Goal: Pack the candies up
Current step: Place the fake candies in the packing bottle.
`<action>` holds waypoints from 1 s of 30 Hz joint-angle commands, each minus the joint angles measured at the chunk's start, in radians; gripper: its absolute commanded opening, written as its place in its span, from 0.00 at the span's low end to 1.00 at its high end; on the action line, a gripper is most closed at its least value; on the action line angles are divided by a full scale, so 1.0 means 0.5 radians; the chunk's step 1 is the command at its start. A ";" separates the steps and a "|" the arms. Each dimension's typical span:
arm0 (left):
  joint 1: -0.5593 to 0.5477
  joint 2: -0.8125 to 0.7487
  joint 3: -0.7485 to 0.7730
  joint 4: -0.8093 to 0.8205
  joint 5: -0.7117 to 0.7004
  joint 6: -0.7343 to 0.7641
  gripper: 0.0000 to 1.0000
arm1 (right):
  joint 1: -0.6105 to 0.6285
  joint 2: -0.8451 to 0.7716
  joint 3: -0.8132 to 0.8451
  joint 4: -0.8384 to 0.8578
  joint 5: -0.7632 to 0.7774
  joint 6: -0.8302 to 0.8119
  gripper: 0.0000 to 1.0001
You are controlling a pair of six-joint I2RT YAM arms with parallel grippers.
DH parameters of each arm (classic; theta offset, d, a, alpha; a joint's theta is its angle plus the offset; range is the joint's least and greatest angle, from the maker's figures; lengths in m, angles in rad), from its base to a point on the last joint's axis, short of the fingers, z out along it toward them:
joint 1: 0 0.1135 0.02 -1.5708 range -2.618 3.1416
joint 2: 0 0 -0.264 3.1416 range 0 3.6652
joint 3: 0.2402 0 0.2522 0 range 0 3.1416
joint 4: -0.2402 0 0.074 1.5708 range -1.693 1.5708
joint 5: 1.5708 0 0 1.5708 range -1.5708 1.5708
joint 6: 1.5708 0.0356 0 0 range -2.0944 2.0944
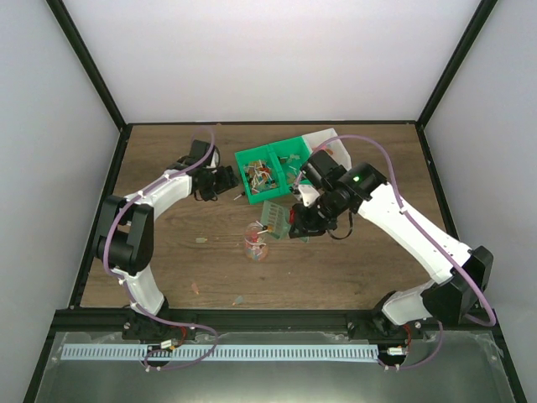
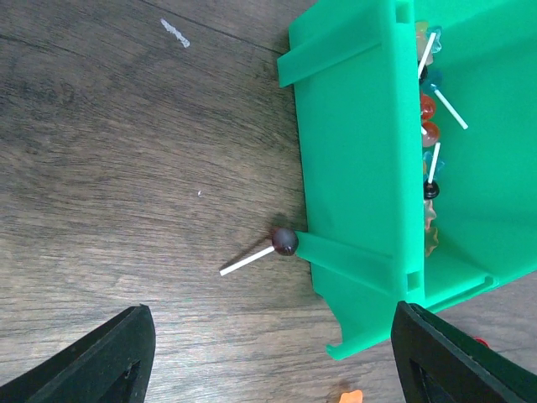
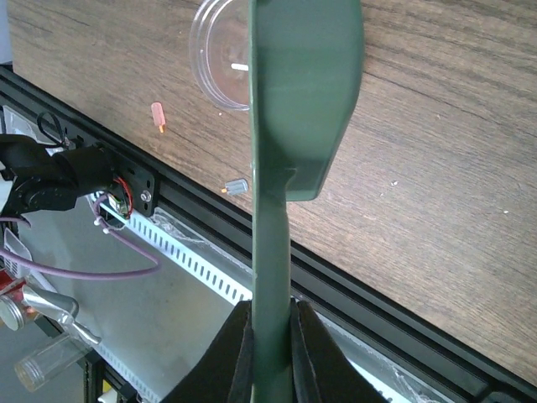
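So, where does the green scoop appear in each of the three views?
Top external: green scoop at centre, just below the green bin.
Left wrist: not in it.
Right wrist: up the middle of the picture, handle between the right fingers.
Shared landmark: the clear jar, top left in the wrist view, close to the scoop's blade in both.

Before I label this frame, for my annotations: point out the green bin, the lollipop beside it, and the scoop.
green bin (image 2: 352, 151), left wrist view, outer side wall.
lollipop (image 2: 285, 242), left wrist view, dark round head.
scoop (image 3: 306, 84), right wrist view, wide flat part.
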State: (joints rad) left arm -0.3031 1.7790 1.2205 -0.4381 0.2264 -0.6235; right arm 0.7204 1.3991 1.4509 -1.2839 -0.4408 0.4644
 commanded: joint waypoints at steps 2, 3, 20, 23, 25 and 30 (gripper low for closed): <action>0.019 0.011 0.012 0.024 0.025 0.026 0.79 | 0.041 0.016 0.138 -0.039 0.038 0.046 0.01; 0.018 0.014 0.013 0.021 0.028 0.029 0.79 | 0.046 0.015 0.134 -0.039 0.042 0.052 0.01; 0.021 -0.002 0.010 0.002 0.026 0.047 0.79 | 0.118 0.015 0.140 -0.040 0.135 0.115 0.01; 0.020 -0.005 0.017 -0.008 0.026 0.053 0.79 | 0.134 0.022 0.155 -0.037 0.185 0.124 0.01; 0.023 0.004 0.047 -0.044 0.002 0.069 0.80 | 0.167 0.033 0.185 -0.040 0.237 0.132 0.01; 0.027 0.000 0.114 -0.084 -0.008 0.076 0.79 | 0.227 0.056 0.232 -0.043 0.325 0.155 0.01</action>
State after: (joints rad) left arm -0.2977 1.7794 1.2339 -0.4644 0.2272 -0.6010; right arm 0.8036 1.4174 1.5131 -1.2972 -0.3355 0.5209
